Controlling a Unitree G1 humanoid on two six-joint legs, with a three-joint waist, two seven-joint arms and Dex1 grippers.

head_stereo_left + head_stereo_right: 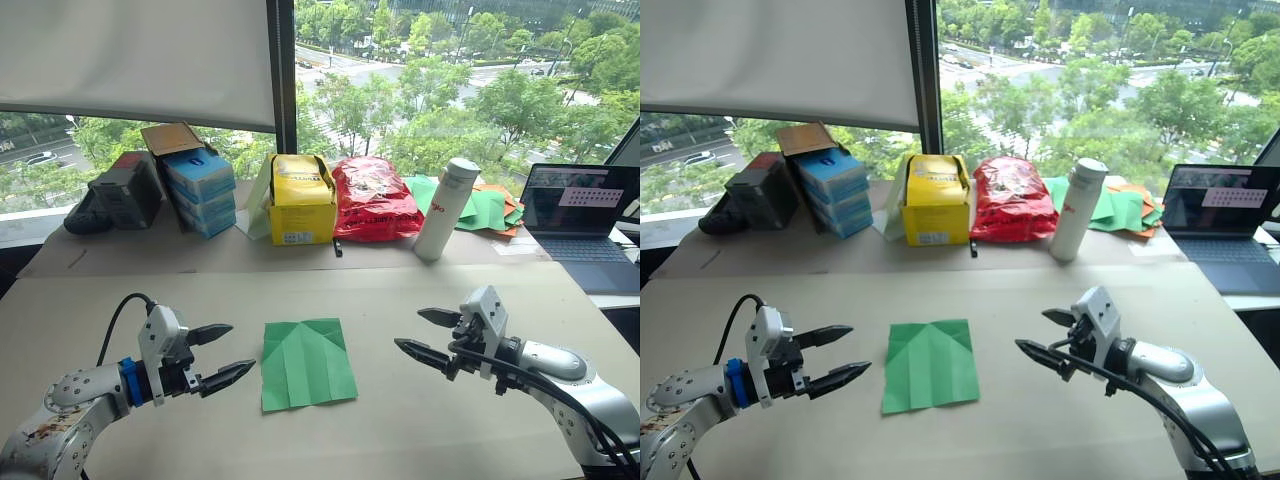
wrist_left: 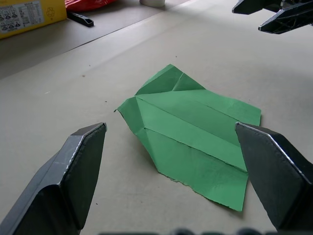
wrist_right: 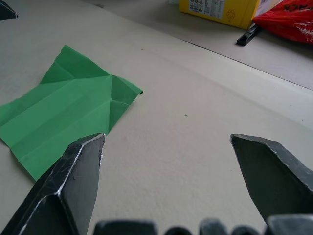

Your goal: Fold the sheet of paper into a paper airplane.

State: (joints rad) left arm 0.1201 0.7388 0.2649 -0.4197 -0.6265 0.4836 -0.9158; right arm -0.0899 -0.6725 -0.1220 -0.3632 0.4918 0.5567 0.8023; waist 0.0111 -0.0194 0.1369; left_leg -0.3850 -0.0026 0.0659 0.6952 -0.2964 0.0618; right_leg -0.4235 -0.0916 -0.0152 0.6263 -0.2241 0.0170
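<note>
Sheet of paper (image 1: 306, 363) lies flat between both gaping grippers, its centre crease running away from the robot; left gripper (image 1: 222, 354) sits nearer it than right gripper (image 1: 418, 331), probably reaching first.

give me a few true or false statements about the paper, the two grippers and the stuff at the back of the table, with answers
1. The green sheet of paper lies flat on the table between the two grippers. True.
2. The left gripper is clamped on the paper. False: its fingers are open and it is beside the paper, not touching it.
3. The right gripper is open and holds nothing. True.
4. The paper is uncreased. False: it shows fold lines, and two corners at its far edge have slanting creases.
5. The white bottle lies on its side. False: it stands upright, next to the red bag.
6. A yellow box stands at the back of the table. True.
</note>
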